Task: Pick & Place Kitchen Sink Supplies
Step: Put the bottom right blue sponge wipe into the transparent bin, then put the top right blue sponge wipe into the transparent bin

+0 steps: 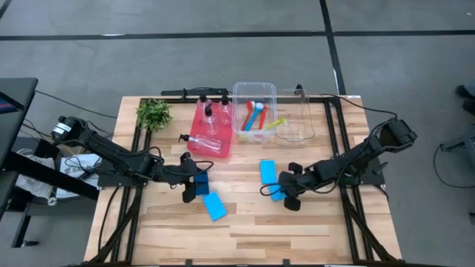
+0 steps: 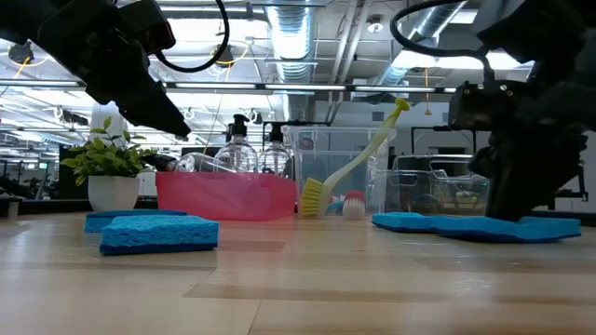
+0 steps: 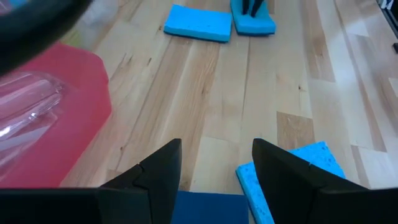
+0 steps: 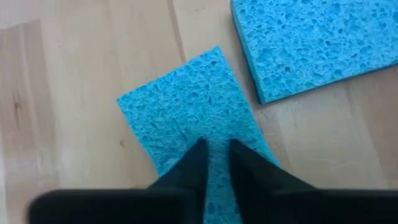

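Your right end effector (image 4: 214, 155) is down on the counter (image 1: 297, 230) at about 4 o'clock from the centre, its two fingers drawn nearly together and pinching the edge of a blue sponge (image 4: 186, 112). That sponge lies flat on the wood. A second blue sponge (image 1: 268, 170) sits just beside it, toward 12 o'clock, and the wrist view shows a narrow strip of bare wood between them.

Your left end effector (image 3: 214, 168) is released, its fingers spread above the counter at about 8 o'clock from the centre. A third blue sponge (image 1: 214, 206) lies just beside it toward 5 o'clock, untouched. A darker blue block (image 3: 208, 208) shows between the finger bases; you cannot tell from these views whether it is being gripped.

At 12 o'clock you have the red tray (image 1: 194, 137) with clear bottles (image 1: 208, 142) in it, three upright and one lying on its side. Right of it stands a clear bin (image 1: 254, 90) holding the brushes (image 1: 256, 115) in red, blue and yellow-green; the yellow-green one leans up against the wall. Another clear bin (image 1: 295, 133) sits at 1 o'clock, and the leafy plant (image 1: 154, 113) stands at 10 o'clock.
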{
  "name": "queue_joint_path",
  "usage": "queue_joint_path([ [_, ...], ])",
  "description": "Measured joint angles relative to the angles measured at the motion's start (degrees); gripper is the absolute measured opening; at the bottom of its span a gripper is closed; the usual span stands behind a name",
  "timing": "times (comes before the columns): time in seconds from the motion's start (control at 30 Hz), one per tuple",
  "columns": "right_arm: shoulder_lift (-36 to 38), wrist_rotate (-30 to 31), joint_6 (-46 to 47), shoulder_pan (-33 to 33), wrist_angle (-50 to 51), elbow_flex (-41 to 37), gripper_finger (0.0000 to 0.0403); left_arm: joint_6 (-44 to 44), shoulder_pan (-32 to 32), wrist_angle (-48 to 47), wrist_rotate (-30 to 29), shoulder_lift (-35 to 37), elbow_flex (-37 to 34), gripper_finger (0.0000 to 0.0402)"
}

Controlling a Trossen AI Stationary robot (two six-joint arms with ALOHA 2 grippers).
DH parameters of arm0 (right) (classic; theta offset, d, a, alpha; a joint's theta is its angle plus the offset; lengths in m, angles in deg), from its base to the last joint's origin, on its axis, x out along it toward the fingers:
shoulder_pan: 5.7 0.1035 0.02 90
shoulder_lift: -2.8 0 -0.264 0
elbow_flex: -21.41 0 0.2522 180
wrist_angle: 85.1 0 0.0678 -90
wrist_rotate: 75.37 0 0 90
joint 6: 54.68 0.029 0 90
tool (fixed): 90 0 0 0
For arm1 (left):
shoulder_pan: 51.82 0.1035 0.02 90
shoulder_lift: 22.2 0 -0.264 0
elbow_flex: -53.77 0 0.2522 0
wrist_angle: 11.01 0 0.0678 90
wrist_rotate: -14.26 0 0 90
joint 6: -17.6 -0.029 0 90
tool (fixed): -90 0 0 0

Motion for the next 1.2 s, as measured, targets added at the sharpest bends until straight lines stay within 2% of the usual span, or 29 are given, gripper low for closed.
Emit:
queue_joint_path([
  [0.1,-0.04,-1.11,1.85,0.02,0.34,1.46,0.0009,0.00,0.00,0.05,-0.10,0.00,0.00,0.0199],
  [0.27,0.35,-3.64,-0.34,0.04,1.82,6.30,0.0006,-0.01,0.01,0.10,-0.79,0.00,0.00,0.0199],
  [0.43,2.85,-3.87,-6.17,0.02,9.40,12.77,0.0002,-0.01,0.01,0.12,-1.69,0.00,0.00,0.0199],
  [0.63,7.45,-2.70,-11.78,-0.67,18.65,21.14,0.0000,-0.01,0.01,0.27,-1.68,0.00,0.00,0.0199],
  [0.93,13.06,5.85,-14.99,-0.81,30.88,31.30,0.0000,2.40,0.01,0.32,-1.68,0.00,0.00,0.0199],
  [1.2,14.98,6.40,-14.49,-1.77,32.59,32.85,0.0004,2.54,-0.01,0.32,-2.03,0.00,0.00,0.0199],
])
